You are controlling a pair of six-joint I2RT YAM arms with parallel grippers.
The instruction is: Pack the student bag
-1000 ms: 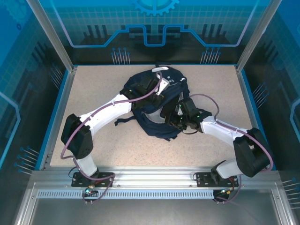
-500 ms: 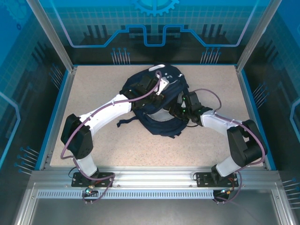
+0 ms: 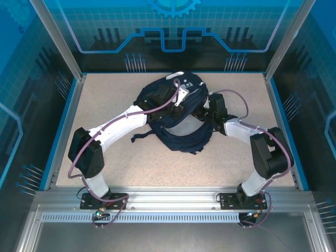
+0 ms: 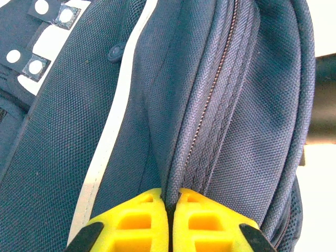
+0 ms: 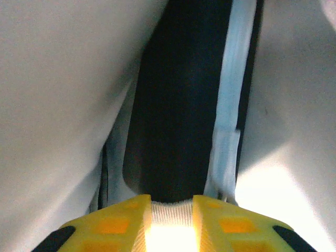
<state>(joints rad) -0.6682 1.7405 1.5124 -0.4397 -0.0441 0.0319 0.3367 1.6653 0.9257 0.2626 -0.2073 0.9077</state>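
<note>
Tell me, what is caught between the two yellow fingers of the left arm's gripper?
In the left wrist view, the left gripper is closed on a fold of the large navy-blue fabric backpack, right beside its zipper.

Top view: even, sharp, soft shadows on table. Left wrist: student bag weave crisp, white blowout at 3 o'clock. Right wrist: dim, soft focus, glare at 6 o'clock inside right gripper.

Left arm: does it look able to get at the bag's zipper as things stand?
Likely yes: the left pincer is shut on student bag fabric right beside the zipper, nothing between.
</note>
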